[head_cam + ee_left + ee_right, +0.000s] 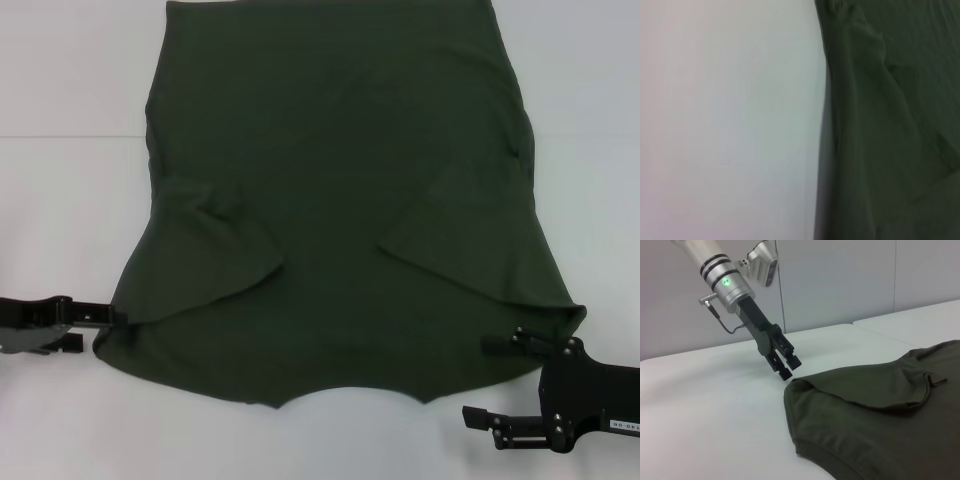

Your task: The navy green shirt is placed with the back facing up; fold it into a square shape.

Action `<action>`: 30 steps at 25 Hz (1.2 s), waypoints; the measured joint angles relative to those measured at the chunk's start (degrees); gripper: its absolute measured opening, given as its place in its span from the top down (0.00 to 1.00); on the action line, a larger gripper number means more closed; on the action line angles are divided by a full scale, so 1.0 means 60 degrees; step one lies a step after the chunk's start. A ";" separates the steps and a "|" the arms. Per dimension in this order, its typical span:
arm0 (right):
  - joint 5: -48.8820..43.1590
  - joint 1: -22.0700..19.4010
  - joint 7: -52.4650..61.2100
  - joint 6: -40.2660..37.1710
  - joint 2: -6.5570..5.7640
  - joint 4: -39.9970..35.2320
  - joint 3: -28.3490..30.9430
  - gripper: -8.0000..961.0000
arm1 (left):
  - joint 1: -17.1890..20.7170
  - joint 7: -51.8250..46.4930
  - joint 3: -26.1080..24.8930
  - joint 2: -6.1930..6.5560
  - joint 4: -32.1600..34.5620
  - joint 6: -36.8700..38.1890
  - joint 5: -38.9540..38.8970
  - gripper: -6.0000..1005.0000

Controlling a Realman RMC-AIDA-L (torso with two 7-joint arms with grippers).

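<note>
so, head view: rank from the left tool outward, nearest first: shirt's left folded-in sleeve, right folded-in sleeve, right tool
1. Left folded-in sleeve of the navy green shirt: the left tool sits at the shirt's left edge just below it.
2. Right folded-in sleeve: across the shirt, on the right half.
3. Right tool: off the shirt's near right corner, farthest.

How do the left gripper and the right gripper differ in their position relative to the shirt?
The left gripper sits at the navy green shirt edge, at its near left corner, with its tip against the fabric; the right gripper is by the near right corner, one finger at the hem, the other off it over the white table. The right gripper is open; the left gripper is open too. Both are black and low.
</note>
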 joint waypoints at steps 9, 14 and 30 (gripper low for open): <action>0.0000 0.0018 0.0014 0.0002 0.0000 -0.0002 -0.0015 0.02 | -0.0018 0.0006 -0.0002 -0.0017 -0.0178 -0.0191 0.0000 0.19; 0.0000 0.0045 0.0050 0.0014 0.0012 -0.0003 -0.0015 0.02 | -0.0077 0.0017 0.0007 -0.0034 -0.0218 -0.0195 -0.0001 0.20; 0.0000 0.0073 0.0075 0.0052 0.0015 0.0012 -0.0015 0.02 | -0.0208 0.0009 0.0126 -0.0171 -0.0376 -0.0340 -0.0001 0.23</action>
